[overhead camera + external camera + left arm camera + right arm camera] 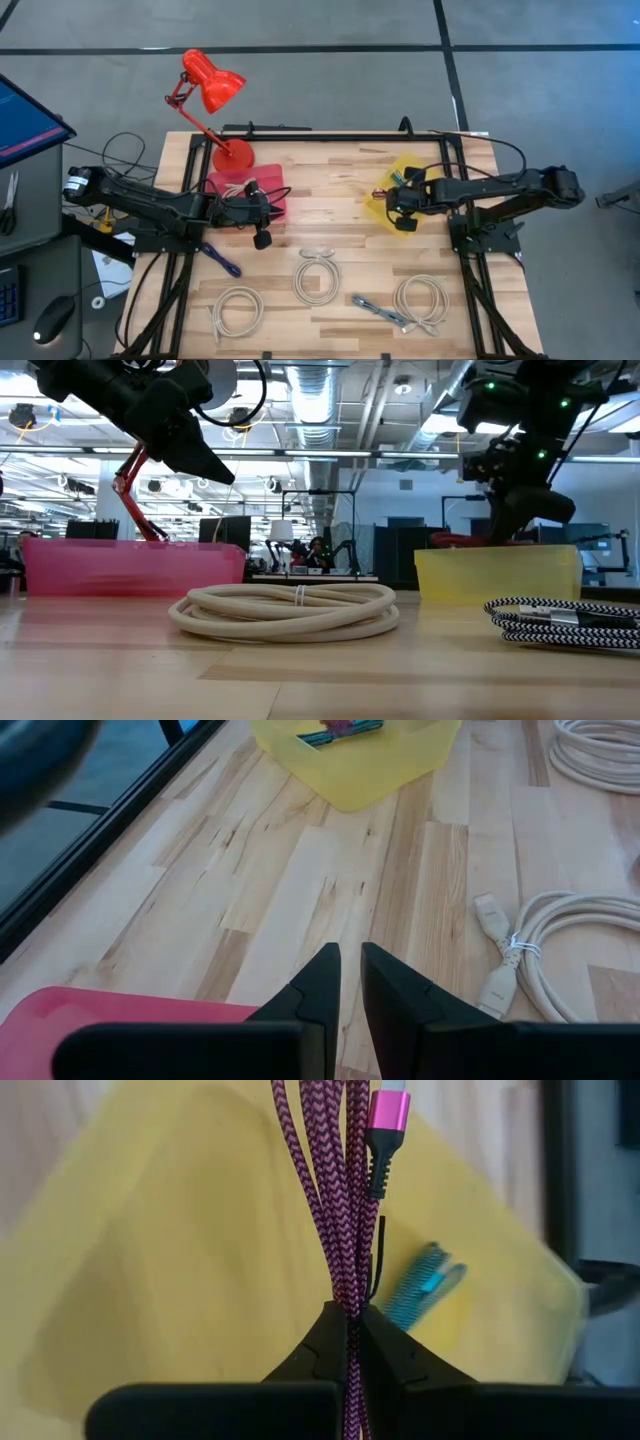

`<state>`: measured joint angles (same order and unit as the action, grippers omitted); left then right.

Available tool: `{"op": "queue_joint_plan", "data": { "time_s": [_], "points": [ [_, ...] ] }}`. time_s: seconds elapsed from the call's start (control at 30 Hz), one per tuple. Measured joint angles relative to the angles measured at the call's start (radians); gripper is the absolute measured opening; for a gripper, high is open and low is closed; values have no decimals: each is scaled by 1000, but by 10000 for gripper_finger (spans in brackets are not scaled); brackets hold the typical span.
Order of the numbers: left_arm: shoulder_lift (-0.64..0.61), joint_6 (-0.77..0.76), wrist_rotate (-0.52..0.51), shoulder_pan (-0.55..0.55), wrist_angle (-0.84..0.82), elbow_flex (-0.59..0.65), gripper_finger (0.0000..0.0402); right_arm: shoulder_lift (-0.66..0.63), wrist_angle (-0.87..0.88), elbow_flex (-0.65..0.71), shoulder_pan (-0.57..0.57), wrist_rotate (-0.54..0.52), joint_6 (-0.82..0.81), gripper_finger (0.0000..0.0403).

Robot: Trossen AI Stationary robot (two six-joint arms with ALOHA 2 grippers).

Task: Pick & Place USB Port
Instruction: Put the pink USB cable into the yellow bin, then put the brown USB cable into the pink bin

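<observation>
Magenta braided cable [335, 1200] between right jaws, seemingly pinched.

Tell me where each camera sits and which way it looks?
High view: above, looking straight down at the table; both arms show.
Low view: at tabletop height, looking across a white cable coil; arms hang in from above.
Left wrist view: behind the left gripper, facing the yellow bin.
Right wrist view: behind the right gripper, pinching a purple cable.
All four show the yellow bin.

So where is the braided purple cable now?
The braided purple cable hangs pinched in the right gripper, over the yellow plastic bin on the table's right side.
</observation>
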<state>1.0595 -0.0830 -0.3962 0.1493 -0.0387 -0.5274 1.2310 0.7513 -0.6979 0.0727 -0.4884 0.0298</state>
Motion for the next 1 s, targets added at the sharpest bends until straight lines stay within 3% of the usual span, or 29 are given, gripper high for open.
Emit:
{"op": "queue_joint_plan", "data": {
  "time_s": [0.23, 0.6, 1.0],
  "points": [
    [0, 0, 0, 0, 0, 0, 43, -1, -1, 0, 1, 101, 22, 0],
    [0, 0, 0, 0, 0, 0, 43, 1, 0, 0, 1, 106, 25, 3],
    [0, 0, 0, 0, 0, 0, 43, 1, -1, 0, 1, 101, 24, 92]
  ]
}}
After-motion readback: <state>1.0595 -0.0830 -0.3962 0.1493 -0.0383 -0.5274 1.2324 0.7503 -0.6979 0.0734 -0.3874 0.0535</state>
